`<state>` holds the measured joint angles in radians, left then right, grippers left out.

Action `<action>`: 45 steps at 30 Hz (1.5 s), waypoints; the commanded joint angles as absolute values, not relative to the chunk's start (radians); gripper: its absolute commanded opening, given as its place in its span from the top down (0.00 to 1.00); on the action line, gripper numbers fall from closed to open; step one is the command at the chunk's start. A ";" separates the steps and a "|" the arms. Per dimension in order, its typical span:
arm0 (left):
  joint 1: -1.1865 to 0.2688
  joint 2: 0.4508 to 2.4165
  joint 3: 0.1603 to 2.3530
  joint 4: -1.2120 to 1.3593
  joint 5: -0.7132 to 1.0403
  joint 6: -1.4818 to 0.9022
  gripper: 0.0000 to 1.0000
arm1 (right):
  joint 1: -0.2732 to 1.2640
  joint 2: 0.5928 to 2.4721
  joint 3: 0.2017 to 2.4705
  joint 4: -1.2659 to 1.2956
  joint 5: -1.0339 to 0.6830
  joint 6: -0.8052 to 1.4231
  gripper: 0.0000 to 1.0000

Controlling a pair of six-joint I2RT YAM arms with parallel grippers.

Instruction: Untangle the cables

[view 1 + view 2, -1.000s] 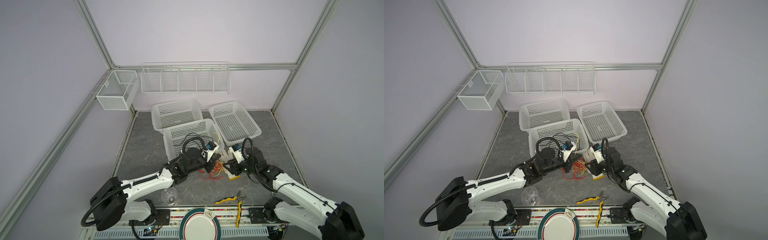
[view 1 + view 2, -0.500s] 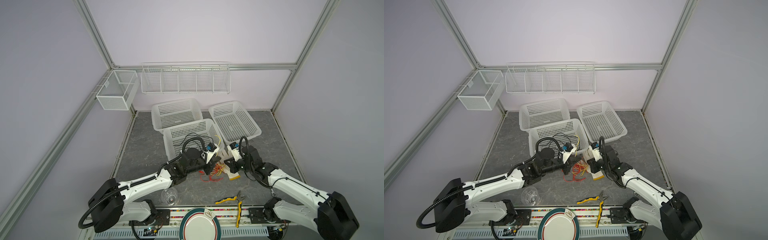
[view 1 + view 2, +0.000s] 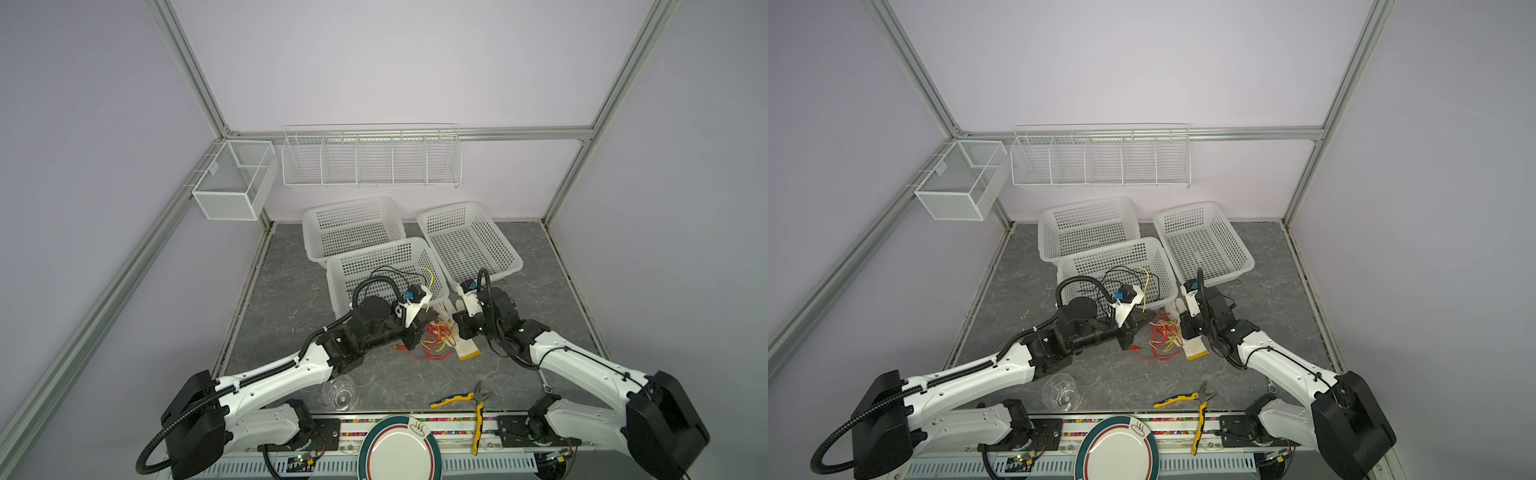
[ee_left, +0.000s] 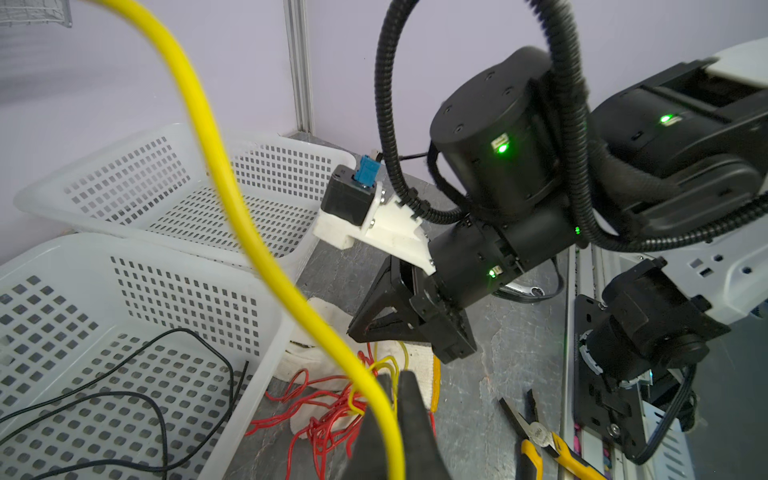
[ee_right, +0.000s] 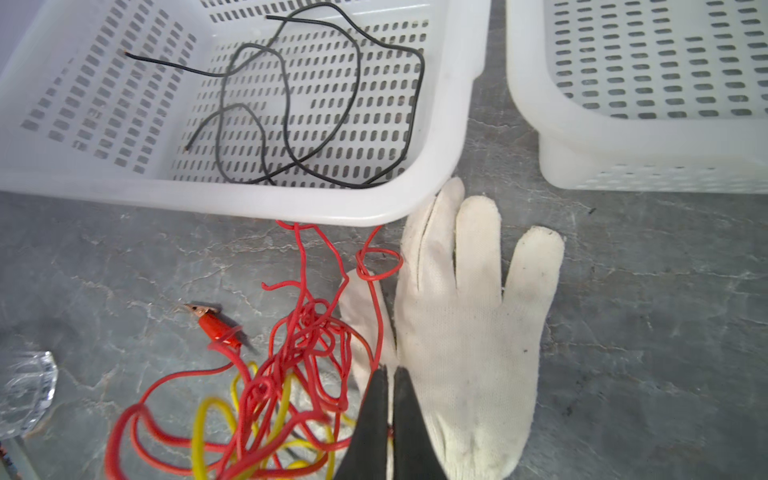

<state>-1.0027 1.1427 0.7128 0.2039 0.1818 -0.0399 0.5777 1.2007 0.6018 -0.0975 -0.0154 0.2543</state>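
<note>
A tangle of red and yellow cables (image 3: 436, 345) (image 3: 1163, 338) lies on the grey floor, partly over a white glove (image 5: 469, 324), just in front of the near white basket (image 3: 376, 249). My left gripper (image 4: 394, 376) is shut on a yellow cable (image 4: 216, 166), which rises in a loop from the tangle. My right gripper (image 5: 389, 369) is shut at the glove's edge with a strand of red cable pinched between its jaws. A red clip end (image 5: 216, 326) lies on the floor beside the tangle. Loose black cables (image 5: 291, 104) lie inside the near basket.
Two more white baskets (image 3: 349, 226) (image 3: 469, 241) stand behind the near one. Yellow-handled pliers (image 3: 457, 401), a clear glass cup (image 3: 338, 392) and a plate (image 3: 401, 451) lie along the front edge. Wire racks (image 3: 370, 158) hang on the back wall.
My right gripper has moved slightly right, away from the tangle, and closed its jaws on a red strand. The left arm has drawn back to the left and still holds the yellow cable.
</note>
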 commanded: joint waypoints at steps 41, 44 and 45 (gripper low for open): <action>-1.003 0.691 0.818 0.138 -0.089 0.015 1.00 | 0.568 1.337 0.650 -0.170 0.152 0.297 0.93; -1.003 0.708 0.818 0.147 -0.085 0.011 1.00 | 0.570 1.292 0.682 -0.213 0.135 0.279 0.82; -1.003 0.711 0.817 0.151 -0.082 0.011 1.00 | 0.571 1.274 0.693 -0.230 0.132 0.273 0.77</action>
